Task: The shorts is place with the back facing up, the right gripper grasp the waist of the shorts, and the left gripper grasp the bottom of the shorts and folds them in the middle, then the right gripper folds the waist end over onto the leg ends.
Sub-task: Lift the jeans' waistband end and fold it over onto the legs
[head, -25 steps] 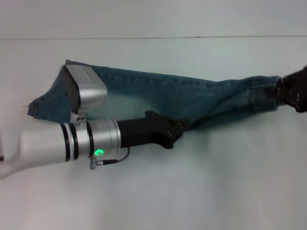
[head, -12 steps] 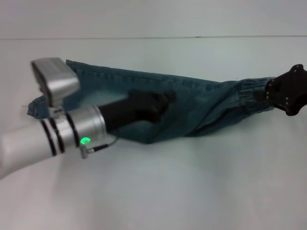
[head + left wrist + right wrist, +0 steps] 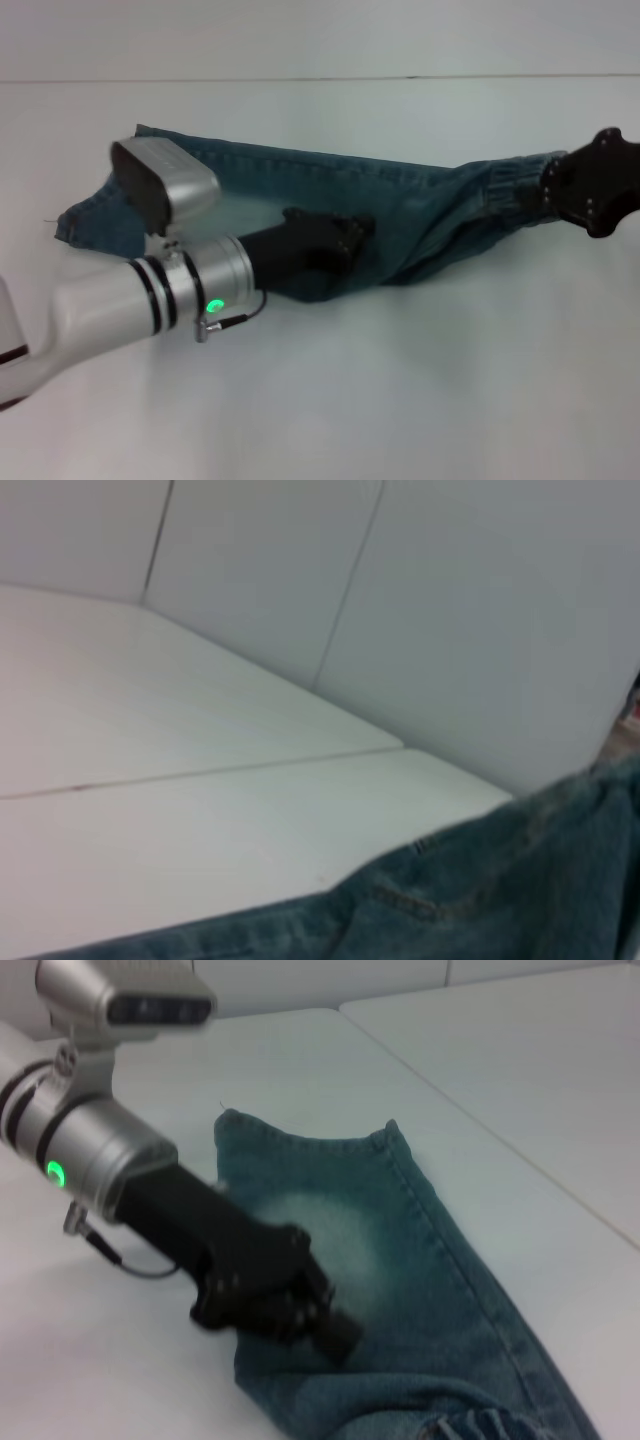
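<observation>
left hand (image 3: 325, 1325) on shorts (image 3: 420, 1290)

Lab-like setup: bare white table (image 3: 400, 400), white wall panels (image 3: 450, 610)

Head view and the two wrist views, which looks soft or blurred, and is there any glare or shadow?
Head view: evenly lit, slightly soft; a bright sheen on the left pincer's silver wrist, faint shadow under the shorts. Left wrist view: the denim close to the lens is out of focus, the white table washed pale. Right wrist view: the left pincer smeared, the table seam sharper.
</observation>
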You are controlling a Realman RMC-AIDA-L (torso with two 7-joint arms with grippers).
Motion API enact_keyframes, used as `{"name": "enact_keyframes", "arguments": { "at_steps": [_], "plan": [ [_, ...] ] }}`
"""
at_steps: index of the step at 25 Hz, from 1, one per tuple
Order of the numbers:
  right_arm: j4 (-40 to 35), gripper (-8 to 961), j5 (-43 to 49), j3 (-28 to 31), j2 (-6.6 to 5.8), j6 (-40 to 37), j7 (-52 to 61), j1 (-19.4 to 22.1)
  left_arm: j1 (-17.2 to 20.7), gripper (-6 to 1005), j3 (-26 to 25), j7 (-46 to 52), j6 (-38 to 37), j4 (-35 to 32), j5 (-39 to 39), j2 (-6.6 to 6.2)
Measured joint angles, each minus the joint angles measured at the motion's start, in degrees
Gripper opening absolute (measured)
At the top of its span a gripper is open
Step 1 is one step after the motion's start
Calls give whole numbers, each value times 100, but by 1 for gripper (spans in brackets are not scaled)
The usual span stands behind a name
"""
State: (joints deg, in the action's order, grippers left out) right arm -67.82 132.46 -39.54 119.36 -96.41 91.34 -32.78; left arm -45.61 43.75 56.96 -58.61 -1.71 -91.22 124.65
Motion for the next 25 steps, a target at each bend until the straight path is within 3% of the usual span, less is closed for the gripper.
{"name": "enact_keyframes", "arguments": {
  "at_steps": [12, 17, 25],
  "plan": [
    [-36, 122, -299, 41, -74, 76, 135, -573, -376, 0, -283, -460, 375, 729, -37, -3],
    [-3, 128, -415, -9, -39, 208, 130, -856, -403, 0, -295, -550, 288, 916, -39, -3],
    [679, 137, -702, -239, -44, 532, -93, -1288, -431, 1, -574, -948, 144, 1298, -50, -3]
  ]
}}
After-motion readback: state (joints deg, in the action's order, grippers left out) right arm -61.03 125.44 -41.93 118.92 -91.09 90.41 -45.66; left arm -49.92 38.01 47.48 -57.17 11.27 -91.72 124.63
